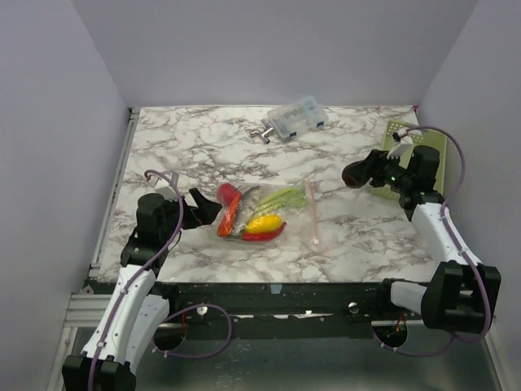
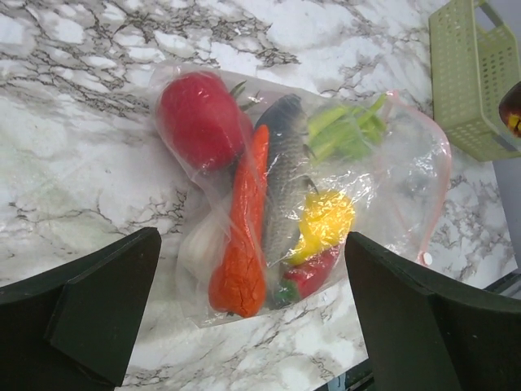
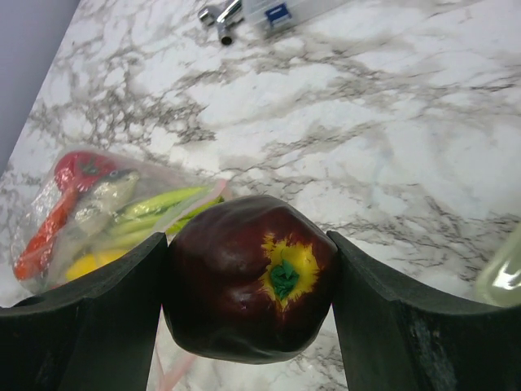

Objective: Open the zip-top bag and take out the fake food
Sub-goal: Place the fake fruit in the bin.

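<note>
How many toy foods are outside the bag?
1: the dark apple, gripped by the right gripper over the table. The basket's inside is partly hidden.

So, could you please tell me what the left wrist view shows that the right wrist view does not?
Only the left wrist view: the left fingers, open with nothing between them, and the zip-top bag seen whole. Only the right wrist view: the right fingers, plus the metal fitting and clear box at the top. Both: the dark red apple in the right gripper, only partly seen in the left wrist view, and the bag, fake food inside, lying on the marble table.
</note>
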Controlling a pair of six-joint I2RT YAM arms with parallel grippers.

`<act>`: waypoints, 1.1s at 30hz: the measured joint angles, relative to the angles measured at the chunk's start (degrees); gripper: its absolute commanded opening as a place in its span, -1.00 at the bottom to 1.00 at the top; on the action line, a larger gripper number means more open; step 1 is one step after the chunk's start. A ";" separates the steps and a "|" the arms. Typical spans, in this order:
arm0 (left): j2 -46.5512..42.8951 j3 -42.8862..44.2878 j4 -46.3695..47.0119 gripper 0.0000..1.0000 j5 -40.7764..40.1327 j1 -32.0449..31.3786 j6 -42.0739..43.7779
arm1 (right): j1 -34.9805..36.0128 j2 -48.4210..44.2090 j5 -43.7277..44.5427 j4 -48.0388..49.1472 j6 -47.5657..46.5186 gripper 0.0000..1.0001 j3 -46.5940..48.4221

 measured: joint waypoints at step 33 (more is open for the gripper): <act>-4.57 8.98 -9.99 0.97 1.33 1.55 16.09 | -16.63 20.20 17.84 2.58 3.37 0.27 10.88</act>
